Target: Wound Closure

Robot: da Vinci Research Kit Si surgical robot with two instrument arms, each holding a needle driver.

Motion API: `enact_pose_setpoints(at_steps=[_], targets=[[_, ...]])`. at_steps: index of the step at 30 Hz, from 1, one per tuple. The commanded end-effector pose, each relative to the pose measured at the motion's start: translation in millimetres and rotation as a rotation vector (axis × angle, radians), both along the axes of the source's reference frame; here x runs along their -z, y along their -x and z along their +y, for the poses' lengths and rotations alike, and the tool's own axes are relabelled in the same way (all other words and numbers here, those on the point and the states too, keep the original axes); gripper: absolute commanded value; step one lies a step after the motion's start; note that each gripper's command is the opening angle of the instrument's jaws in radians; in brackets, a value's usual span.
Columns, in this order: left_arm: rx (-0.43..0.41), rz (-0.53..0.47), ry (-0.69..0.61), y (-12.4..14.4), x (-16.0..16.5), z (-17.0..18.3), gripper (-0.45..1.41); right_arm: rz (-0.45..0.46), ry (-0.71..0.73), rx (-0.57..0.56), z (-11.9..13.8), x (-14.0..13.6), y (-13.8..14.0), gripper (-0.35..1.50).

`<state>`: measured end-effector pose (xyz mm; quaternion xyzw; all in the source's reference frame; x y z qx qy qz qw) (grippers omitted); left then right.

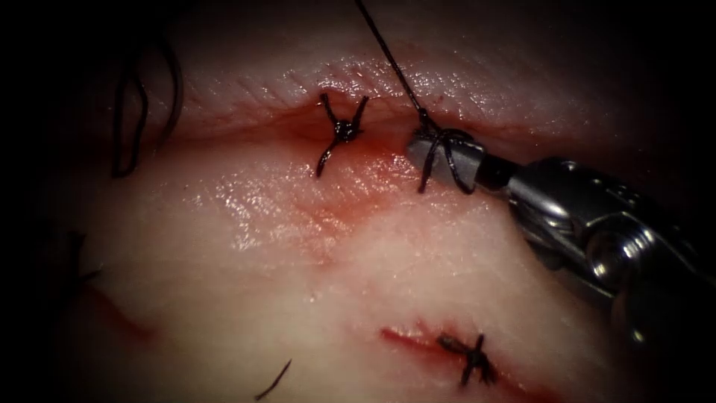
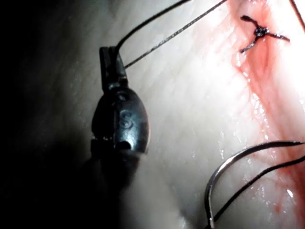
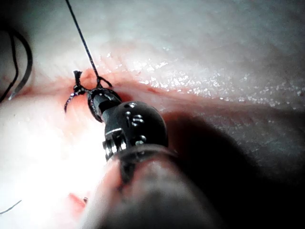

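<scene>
Gripping thread (image 2: 162,40) — left end effector (image 2: 108,59); needle (image 2: 224,167) lies free.

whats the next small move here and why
Probably ease the right tool back from the cut: thread is looped around its tip there, the left tool holds the thread in shut jaws, and the needle lies free on the tissue.

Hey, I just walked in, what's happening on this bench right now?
The right tool has its jaws shut at a knot on the cut, with loops of thread around them. A taut thread runs up from the knot. The left tool holds thread away from the cut. The needle lies free on the tissue. A finished stitch sits left of the knot.
</scene>
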<state>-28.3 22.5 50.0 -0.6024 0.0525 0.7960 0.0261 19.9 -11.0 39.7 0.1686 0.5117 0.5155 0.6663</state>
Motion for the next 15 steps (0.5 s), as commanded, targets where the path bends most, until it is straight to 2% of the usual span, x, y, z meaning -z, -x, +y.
enact_pose_setpoints(at_steps=[1, 5, 8, 12, 15], targets=[[0.002, -0.001, 0.0, 0.6, -0.9, 0.8, -0.45, -0.018, 0.078, 0.025, 0.0, -0.4, -0.7, -0.35], [0.012, 0.003, -0.012, 0.6, -2.1, 1.2, -0.45, -0.071, 0.287, 0.088, -0.3, 0.0, -0.6, -0.35], [0.024, 0.004, -0.028, 0.7, -3.2, 1.3, -0.45, -0.087, 0.386, 0.117, -0.5, 0.6, -0.6, -0.35], [0.035, 0.006, -0.032, 1.5, -4.3, 0.5, -0.45, -0.09, 0.413, 0.121, -0.4, 0.9, -0.8, -0.35], [0.04, 0.005, -0.035, 2.0, -4.4, 1.0, -0.45, -0.095, 0.518, 0.152, -0.2, 1.0, -0.8, -0.35]])
